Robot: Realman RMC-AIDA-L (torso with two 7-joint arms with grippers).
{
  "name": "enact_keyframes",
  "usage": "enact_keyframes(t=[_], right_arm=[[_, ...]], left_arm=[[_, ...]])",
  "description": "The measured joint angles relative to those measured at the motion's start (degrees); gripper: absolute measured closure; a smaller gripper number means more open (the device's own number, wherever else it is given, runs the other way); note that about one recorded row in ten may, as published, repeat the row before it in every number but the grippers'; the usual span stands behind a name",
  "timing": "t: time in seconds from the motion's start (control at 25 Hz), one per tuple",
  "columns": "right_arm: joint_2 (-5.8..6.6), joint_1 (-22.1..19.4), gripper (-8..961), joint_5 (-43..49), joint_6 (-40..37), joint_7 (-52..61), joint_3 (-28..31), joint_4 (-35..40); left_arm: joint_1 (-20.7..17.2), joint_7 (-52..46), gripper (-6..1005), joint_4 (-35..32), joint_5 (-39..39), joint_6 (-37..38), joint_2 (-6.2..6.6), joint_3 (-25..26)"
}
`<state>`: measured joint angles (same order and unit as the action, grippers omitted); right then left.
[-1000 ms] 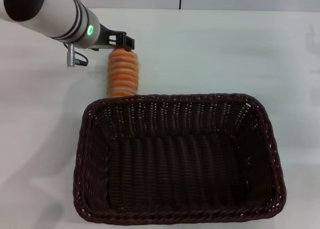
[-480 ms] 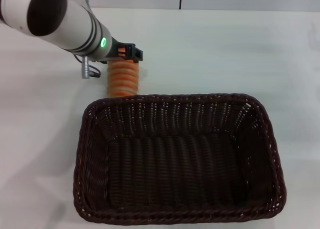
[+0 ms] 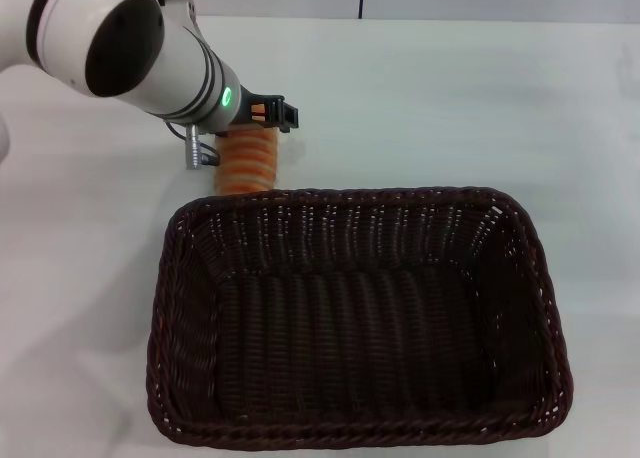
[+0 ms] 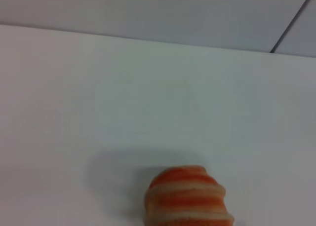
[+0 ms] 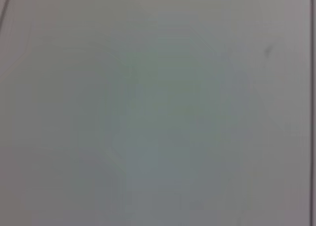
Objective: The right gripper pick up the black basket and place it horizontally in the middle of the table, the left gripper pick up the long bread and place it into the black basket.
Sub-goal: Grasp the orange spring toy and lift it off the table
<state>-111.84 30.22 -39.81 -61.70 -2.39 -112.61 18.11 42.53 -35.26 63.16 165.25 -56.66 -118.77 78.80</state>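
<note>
Directly under the left tool [image 3: 272, 112] lay the bread [image 3: 247, 163], its far end hidden beneath the black fingers and its near end almost touching the basket's [image 3: 360, 328] far rim. The tool was not closed on the bread, but I cannot tell whether its fingers were open or closed; the head view showed it only from above and the left wrist view showed none of its fingers. The bread was one small oblong loaf, ridged across with orange and cream stripes, its rounded tip [image 4: 187, 196] seen on the bare surface in the left wrist view. One basket stood on the white desk [image 3: 480, 98], large, rectangular, dark woven wicker with sloped sides and a braided rim, nothing inside it. The right tool was out of sight.
</note>
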Motion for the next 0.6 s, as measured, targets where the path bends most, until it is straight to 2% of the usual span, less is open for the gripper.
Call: enact_keyframes(t=[0.6], right_arm=[[-0.49,0.0,523,1.1,-0.1,-0.3,0.1,0.3]], left_arm=[[0.3,0.4,279,-4.8,0.0,3.3,0.12,-0.9]])
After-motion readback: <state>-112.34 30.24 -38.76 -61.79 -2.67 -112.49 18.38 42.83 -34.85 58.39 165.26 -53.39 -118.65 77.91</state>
